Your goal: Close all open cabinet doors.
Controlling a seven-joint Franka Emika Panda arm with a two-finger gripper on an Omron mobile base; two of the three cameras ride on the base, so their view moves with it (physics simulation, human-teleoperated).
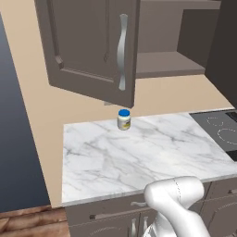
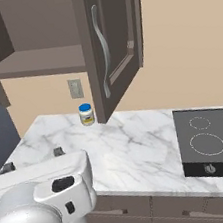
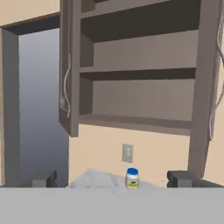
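Both doors of the wall cabinet stand swung open over the marble counter (image 1: 139, 157). The left door (image 1: 92, 46) carries a curved silver handle (image 1: 122, 51); the hand view shows this door (image 3: 70, 78) edge-on. The right door (image 2: 116, 42) hangs out over the counter and also appears as a tall door edge (image 3: 203, 87). Bare shelves (image 3: 140, 118) lie between them. My gripper (image 3: 113, 180) is open, low in front of the counter and well short of both doors, holding nothing. It is also seen from behind (image 2: 32, 160), with its fingertips (image 2: 59, 151) wide apart.
A small jar with a blue lid (image 1: 123, 119) stands at the back of the counter under the cabinet, below a wall outlet (image 3: 127, 153). A black cooktop (image 2: 213, 138) lies at the counter's right. A tall grey surface (image 1: 14, 139) rises on the left. Drawer fronts (image 1: 111, 215) run below the counter.
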